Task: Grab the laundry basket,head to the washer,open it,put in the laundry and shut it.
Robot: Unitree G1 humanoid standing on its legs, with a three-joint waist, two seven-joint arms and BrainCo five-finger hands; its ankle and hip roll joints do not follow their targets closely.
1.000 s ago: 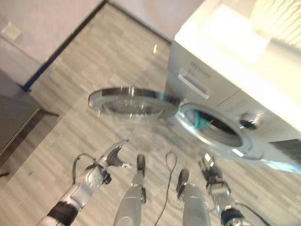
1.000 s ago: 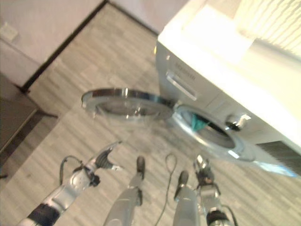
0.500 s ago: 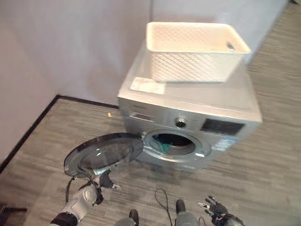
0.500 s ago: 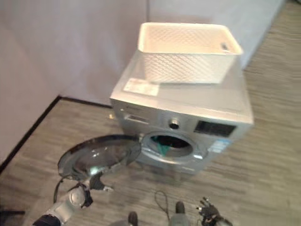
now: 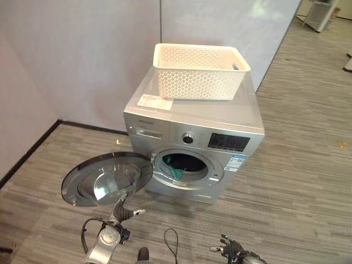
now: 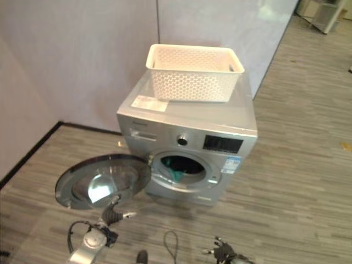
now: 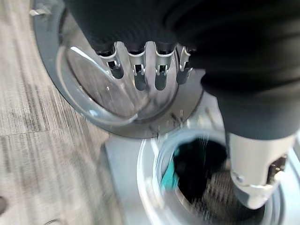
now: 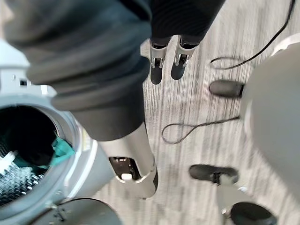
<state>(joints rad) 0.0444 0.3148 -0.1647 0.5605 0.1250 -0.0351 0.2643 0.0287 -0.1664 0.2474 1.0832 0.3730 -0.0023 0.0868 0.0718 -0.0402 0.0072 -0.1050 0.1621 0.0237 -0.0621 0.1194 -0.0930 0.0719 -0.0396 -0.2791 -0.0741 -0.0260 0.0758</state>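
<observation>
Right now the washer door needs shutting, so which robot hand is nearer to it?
Left. The left robot hand hangs just below the open washer door; the right robot hand is low, off to the other side.

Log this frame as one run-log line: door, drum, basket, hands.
door: open | drum: teal cloth inside | basket: on washer top | left hand: open, near door edge | right hand: low, idle, holds nothing

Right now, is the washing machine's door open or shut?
Open. The round door is swung wide to the side of the washer, leaving the drum opening uncovered, with teal laundry showing inside.
</observation>
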